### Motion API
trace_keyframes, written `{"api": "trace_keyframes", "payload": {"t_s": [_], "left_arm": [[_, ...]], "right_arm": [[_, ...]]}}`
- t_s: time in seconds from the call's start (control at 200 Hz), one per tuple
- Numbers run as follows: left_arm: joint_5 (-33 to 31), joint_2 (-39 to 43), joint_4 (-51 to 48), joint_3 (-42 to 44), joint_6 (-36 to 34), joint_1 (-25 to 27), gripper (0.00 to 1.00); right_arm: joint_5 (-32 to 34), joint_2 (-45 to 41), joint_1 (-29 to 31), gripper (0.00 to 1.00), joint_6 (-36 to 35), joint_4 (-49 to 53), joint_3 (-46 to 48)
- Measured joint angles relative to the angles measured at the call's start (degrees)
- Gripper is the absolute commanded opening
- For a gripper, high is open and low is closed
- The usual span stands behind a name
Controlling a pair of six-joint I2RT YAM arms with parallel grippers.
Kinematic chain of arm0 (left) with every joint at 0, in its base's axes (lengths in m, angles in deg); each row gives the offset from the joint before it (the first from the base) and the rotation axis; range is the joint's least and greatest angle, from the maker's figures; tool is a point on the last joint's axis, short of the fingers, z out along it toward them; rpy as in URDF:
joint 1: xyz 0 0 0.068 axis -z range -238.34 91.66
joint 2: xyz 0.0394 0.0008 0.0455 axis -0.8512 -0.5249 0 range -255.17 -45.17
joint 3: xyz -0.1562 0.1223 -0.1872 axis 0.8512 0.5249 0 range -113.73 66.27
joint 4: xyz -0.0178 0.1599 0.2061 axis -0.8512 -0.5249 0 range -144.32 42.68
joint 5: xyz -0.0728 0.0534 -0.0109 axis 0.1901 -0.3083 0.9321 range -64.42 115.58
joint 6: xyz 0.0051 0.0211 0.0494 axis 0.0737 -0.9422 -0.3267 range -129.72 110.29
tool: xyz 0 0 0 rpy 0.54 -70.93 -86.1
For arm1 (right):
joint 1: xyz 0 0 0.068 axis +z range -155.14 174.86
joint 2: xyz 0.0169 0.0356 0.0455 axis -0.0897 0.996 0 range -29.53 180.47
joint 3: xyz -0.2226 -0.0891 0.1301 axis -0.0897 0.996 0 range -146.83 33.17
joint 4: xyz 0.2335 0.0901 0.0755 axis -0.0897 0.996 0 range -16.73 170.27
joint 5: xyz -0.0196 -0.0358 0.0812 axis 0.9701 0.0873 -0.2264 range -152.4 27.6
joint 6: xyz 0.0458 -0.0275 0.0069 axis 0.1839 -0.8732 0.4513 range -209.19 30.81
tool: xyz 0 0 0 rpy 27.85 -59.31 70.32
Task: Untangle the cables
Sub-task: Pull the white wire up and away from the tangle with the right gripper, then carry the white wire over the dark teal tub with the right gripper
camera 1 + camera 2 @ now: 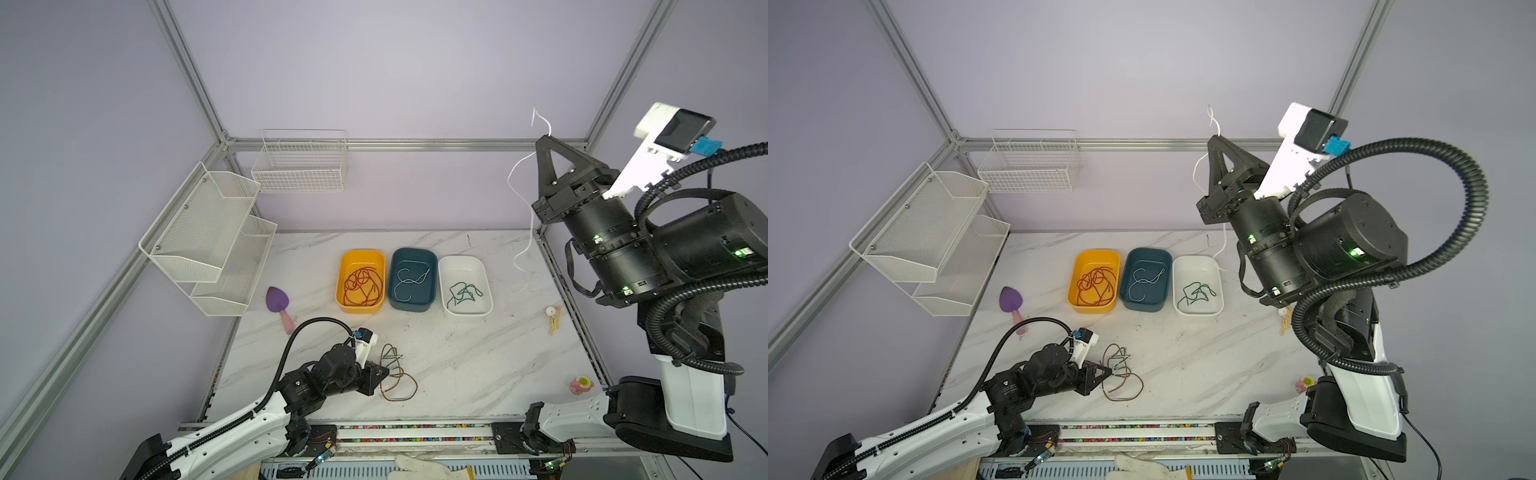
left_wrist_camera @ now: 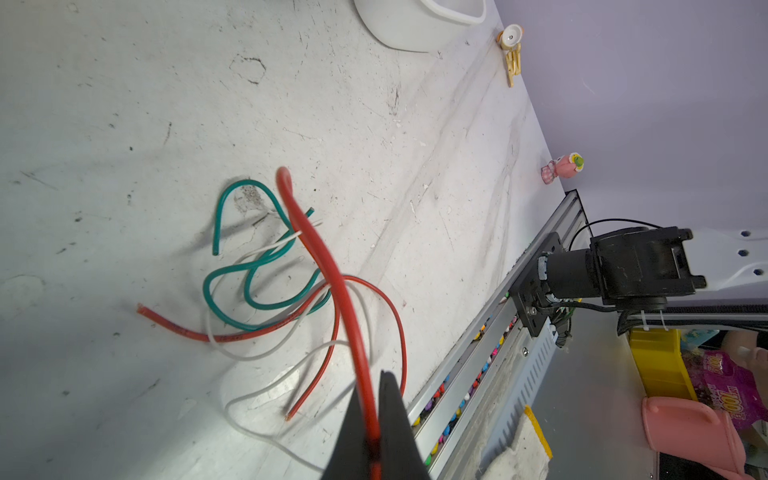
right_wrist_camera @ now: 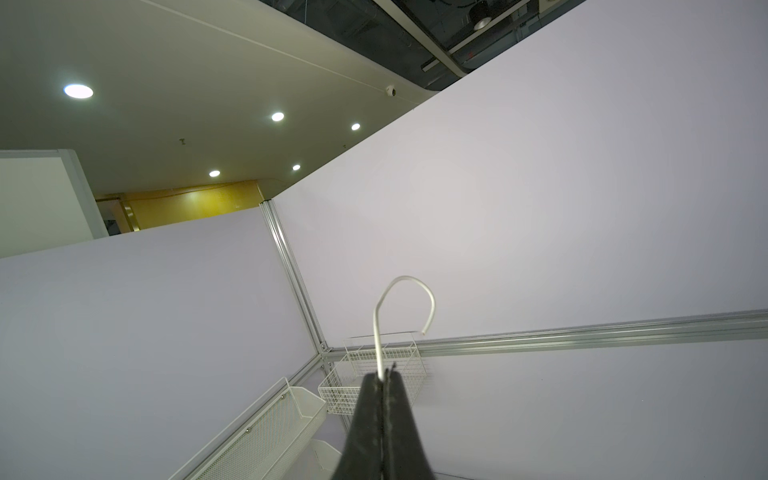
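A loose heap of thin red, green and white cables (image 1: 390, 356) lies on the white marble-patterned tabletop (image 1: 478, 365) near its front left, just beside the left gripper (image 1: 385, 371). That gripper's black jaws are pinched together on a red cable (image 2: 332, 270) from the heap, which runs up from the table into them. In the left wrist view a green cable (image 2: 249, 181) and a thin white strand (image 2: 249, 357) cross beneath it.

The right gripper (image 1: 545, 140) is high up at the far right, its jaws clamped on a long white cable (image 1: 532, 224). The short end hooks over above the tips, and the long end hangs down to the table's far right edge.

Three rounded rectangular plastic trays stand side by side at mid-table:
- The yellow tray (image 1: 360, 252), on the left, holds a coil of red-brown cables (image 1: 363, 286).
- The dark teal tray (image 1: 414, 249), in the middle, holds pale curved cables (image 1: 411, 282).
- The white tray (image 1: 463, 257), on the right, holds tangled dark green cables (image 1: 463, 293).

A two-tier white mesh shelf (image 1: 208, 232) hangs on the left wall, and a white wire basket (image 1: 299, 162) on the back wall.
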Motion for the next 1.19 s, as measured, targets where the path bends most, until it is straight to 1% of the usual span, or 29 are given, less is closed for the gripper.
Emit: {"api": "trace_keyframes", "payload": {"t_s": [0.125, 0.23, 0.395, 0.53, 0.59, 0.66, 0.795, 0.88, 0.98, 1.11, 1.195], "left_arm": [[-0.35, -0.46, -0.52, -0.26, -0.09, 0.0, 0.0], [-1.07, -0.9, -3.34, -1.95, -0.59, 0.0, 0.0], [-3.89, -0.9, -9.07, -8.94, -3.34, 0.0, 0.0], [-7.74, -0.46, -14.95, -15.61, -7.98, 0.0, 0.0], [-9.53, -0.35, -17.38, -18.27, -10.73, 0.0, 0.0], [-11.8, -0.09, -19.43, -20.65, -13.88, 0.0, 0.0], [-16.33, 1.79, -21.99, -21.07, -17.46, 0.0, 0.0], [-17.62, 3.02, -22.62, -21.07, -18.43, 0.0, 0.0], [-18.56, 3.8, -22.95, -21.07, -19.37, 0.0, 0.0], [-18.99, 3.76, -23.17, -21.07, -19.58, 0.0, 0.0], [-18.97, 3.1, -23.19, -21.07, -19.67, 0.0, 0.0]], "right_arm": [[-0.61, 0.55, 0.0, 0.0, -0.02, 0.0, 1.88], [-1.29, 0.85, 0.0, 0.0, -0.04, 0.0, 3.93], [-1.9, 1.7, 0.0, 0.0, -0.04, 0.0, 6.93], [-3.63, 3.58, -1.05, 0.0, 0.09, -0.15, 8.41], [-5.7, 4.55, -2.64, 0.0, 0.66, -0.17, 9.14], [-8.76, 5.77, -5.84, 0.0, 1.66, -0.09, 10.01], [-15.28, 7.87, -13.2, 0.0, 4.04, 0.04, 11.02], [-18.45, 9.14, -16.06, 0.0, 4.81, 0.0, 11.04], [-22.25, 10.4, -17.94, 0.0, 5.53, -0.04, 11.04], [-26.95, 12.26, -20.46, 0.0, 6.12, -0.15, 11.02], [-28.79, 13.55, -22.18, 0.0, 6.71, -0.26, 11.02]]}}
